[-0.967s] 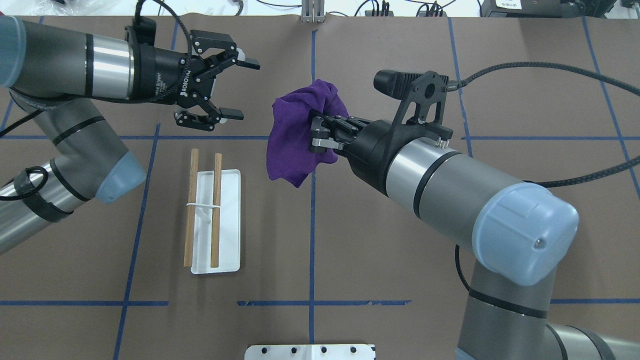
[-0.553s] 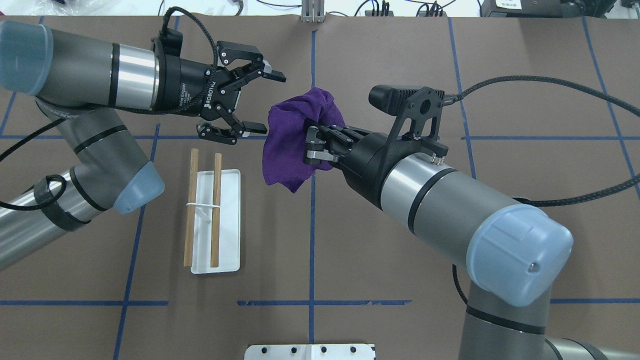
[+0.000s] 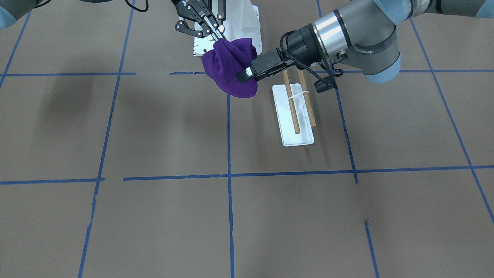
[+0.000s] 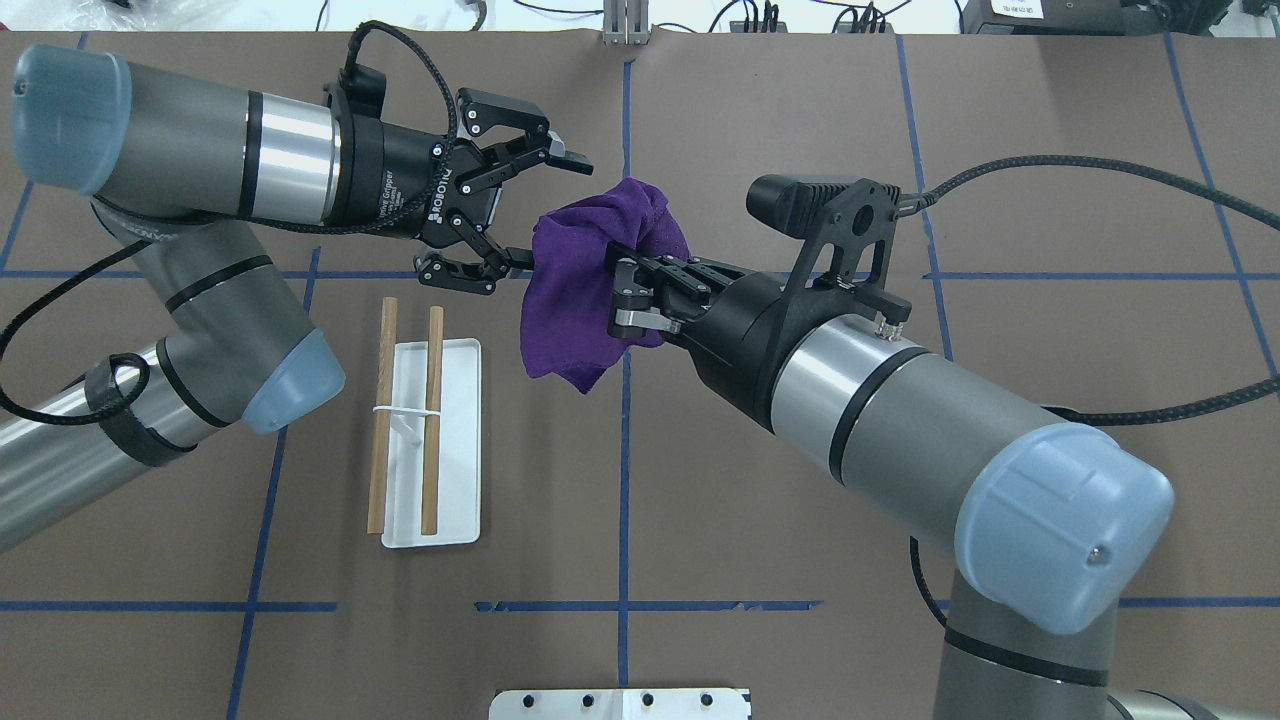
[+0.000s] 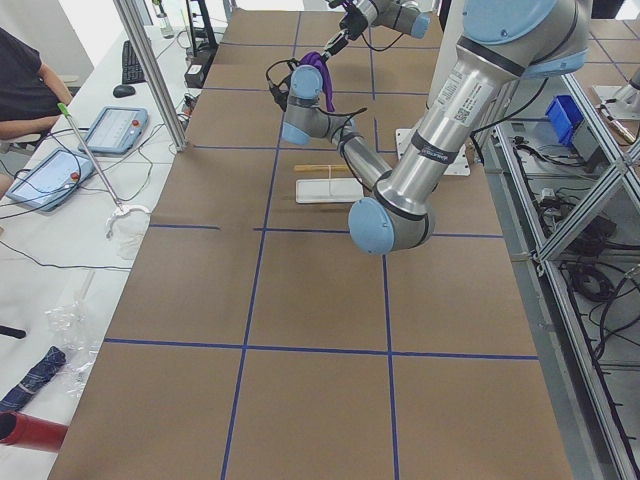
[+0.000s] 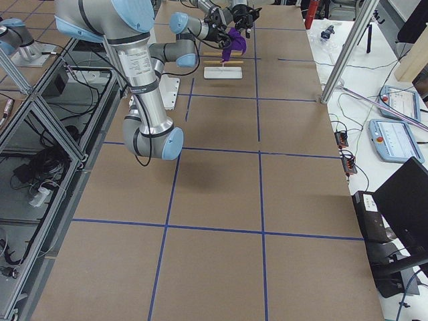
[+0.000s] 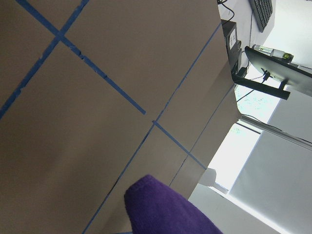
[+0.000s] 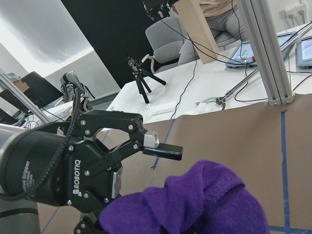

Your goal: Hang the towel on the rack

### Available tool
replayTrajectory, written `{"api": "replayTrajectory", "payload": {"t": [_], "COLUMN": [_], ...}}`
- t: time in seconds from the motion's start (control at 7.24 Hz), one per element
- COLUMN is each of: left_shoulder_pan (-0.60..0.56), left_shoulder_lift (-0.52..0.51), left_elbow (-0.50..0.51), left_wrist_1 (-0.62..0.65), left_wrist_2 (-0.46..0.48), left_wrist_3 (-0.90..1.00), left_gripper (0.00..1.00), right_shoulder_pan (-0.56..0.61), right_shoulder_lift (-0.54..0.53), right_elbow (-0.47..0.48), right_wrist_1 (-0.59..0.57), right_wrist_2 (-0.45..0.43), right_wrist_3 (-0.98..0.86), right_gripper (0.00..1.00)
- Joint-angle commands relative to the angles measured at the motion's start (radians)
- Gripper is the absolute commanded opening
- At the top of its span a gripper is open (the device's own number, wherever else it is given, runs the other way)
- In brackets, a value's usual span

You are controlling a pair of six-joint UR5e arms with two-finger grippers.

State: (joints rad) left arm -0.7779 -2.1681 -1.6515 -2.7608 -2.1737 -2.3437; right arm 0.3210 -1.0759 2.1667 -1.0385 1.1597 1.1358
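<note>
Brown desk (image 4: 560, 480) with blue tape grid. Right pincer (image 4: 622, 295) clamped on bunched purple towel (image 4: 570, 290), held aloft above desk centre, right of and slightly beyond rack (image 4: 433, 430). Left pincer (image 4: 545, 212) spread wide at towel's left edge, not closed on it. Rack bare, both dowels uncovered. Judgement: pickup done, second grip or hand-over pending, draping all left. Legible: "ROBOTIQ" (image 4: 437, 190) on left pincer body; other print too small to read.

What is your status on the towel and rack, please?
Right jaws shut on towel, bunched, held aloft. Left jaws open at its edge, not yet closed. Rack bare, on robot's left side; nothing seen in the way.
</note>
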Motion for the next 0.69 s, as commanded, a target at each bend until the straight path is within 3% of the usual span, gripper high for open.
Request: {"api": "replayTrajectory", "payload": {"t": [0.0, 0.14, 0.55], "left_shoulder_pan": [0.0, 0.0, -0.01], "left_shoulder_lift": [-0.007, -0.006, -0.004], "left_elbow": [-0.004, -0.005, -0.01], "left_wrist_1": [0.018, 0.018, 0.018], "left_wrist_2": [0.0, -0.001, -0.041], "left_wrist_3": [0.0, 0.003, 0.007], "left_gripper": [0.4, 0.0, 0.0], "right_shoulder_pan": [-0.005, -0.005, -0.003], "right_shoulder_lift": [0.001, 0.001, -0.001], "right_elbow": [0.004, 0.004, 0.011], "right_wrist_1": [0.0, 0.0, 0.002], "right_wrist_2": [0.0, 0.001, 0.003], "right_wrist_3": [-0.001, -0.002, -0.011], "right_gripper": [0.0, 0.0, 0.0]}}
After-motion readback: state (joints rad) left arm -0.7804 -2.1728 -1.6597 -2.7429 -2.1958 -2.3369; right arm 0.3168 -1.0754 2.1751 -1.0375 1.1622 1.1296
